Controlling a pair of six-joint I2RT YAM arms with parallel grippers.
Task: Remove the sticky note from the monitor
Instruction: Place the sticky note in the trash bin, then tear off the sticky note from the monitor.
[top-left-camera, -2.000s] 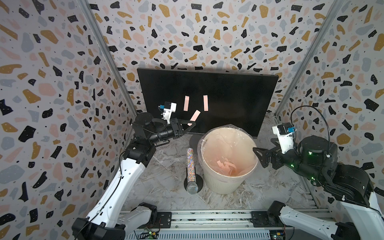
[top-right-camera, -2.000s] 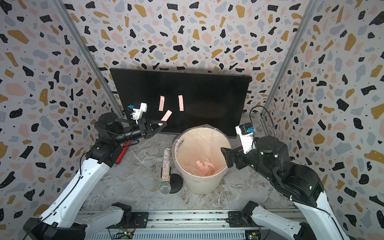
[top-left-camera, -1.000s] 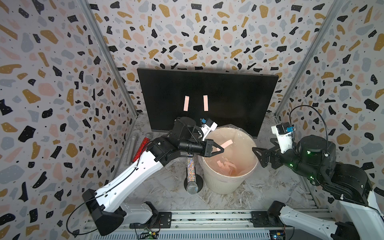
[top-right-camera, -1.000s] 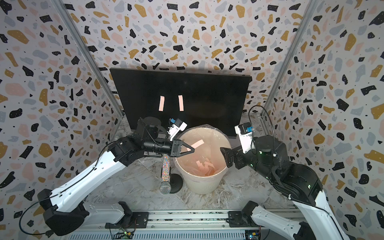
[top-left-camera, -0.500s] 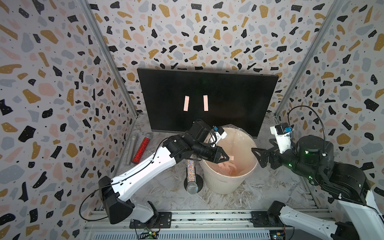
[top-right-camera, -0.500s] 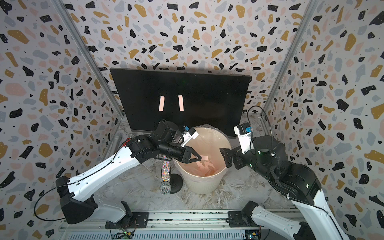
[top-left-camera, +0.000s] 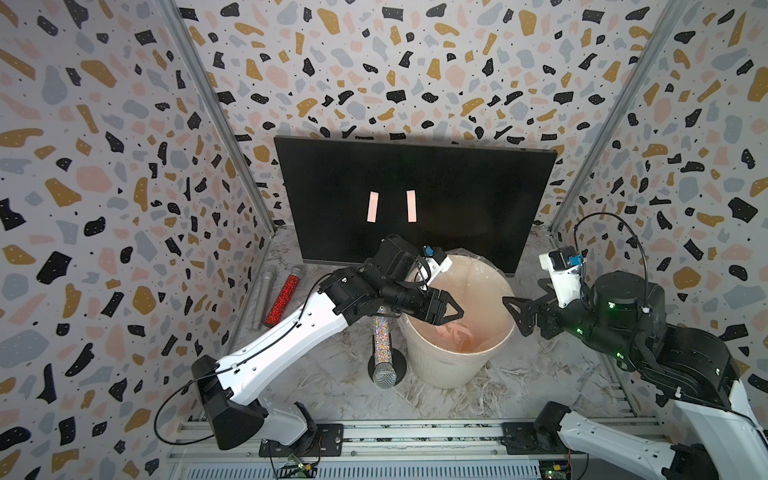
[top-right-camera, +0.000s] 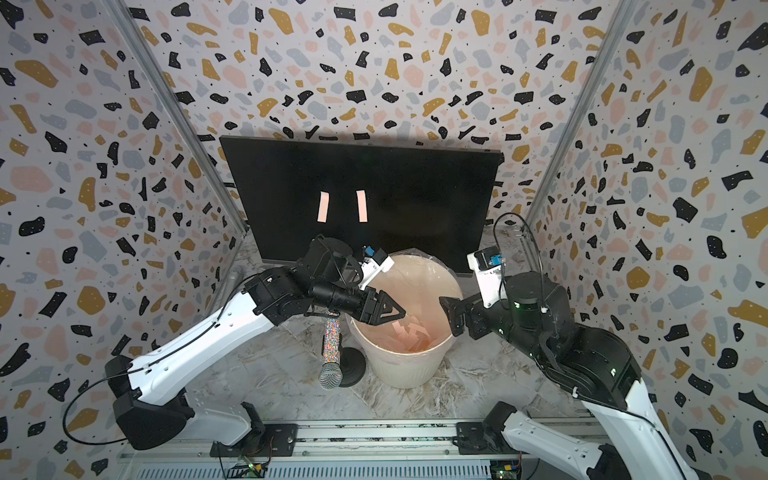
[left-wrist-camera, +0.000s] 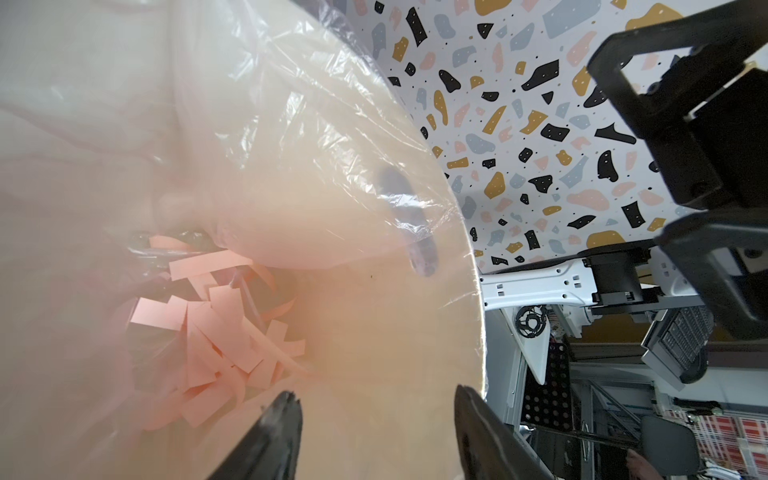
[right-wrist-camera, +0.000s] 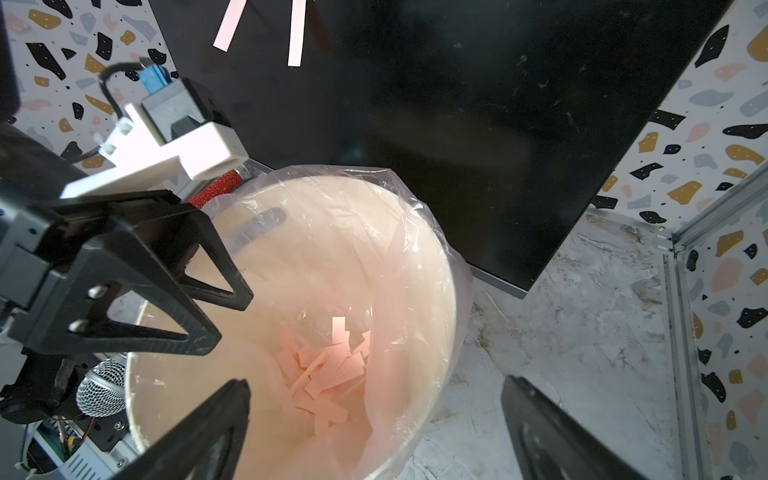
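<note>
The monitor (top-left-camera: 478, 199) stands at the back, and two pink sticky notes (top-left-camera: 372, 207) (top-left-camera: 411, 206) hang side by side on its screen; both top views show them, as does the right wrist view (right-wrist-camera: 296, 33). My left gripper (top-left-camera: 453, 313) reaches over the mouth of the cream bin (top-left-camera: 440, 370). In the left wrist view the left gripper (left-wrist-camera: 376, 395) is open, with nothing between its fingers. Below it, several pink strips (left-wrist-camera: 216, 324) lie in a pile in the bin's clear liner. My right gripper (top-left-camera: 513, 316) hovers open and empty at the bin's right rim.
A multicoloured glitter microphone (top-left-camera: 382, 349) leans on a round black base just left of the bin. A red glitter microphone (top-left-camera: 284, 295) and a silver one (top-left-camera: 264, 299) lie by the left wall. Patterned walls close in on three sides.
My left arm carried a pink note from the monitor to the bin and its jaws opened there. The note is no longer between them. The right arm has barely moved.
</note>
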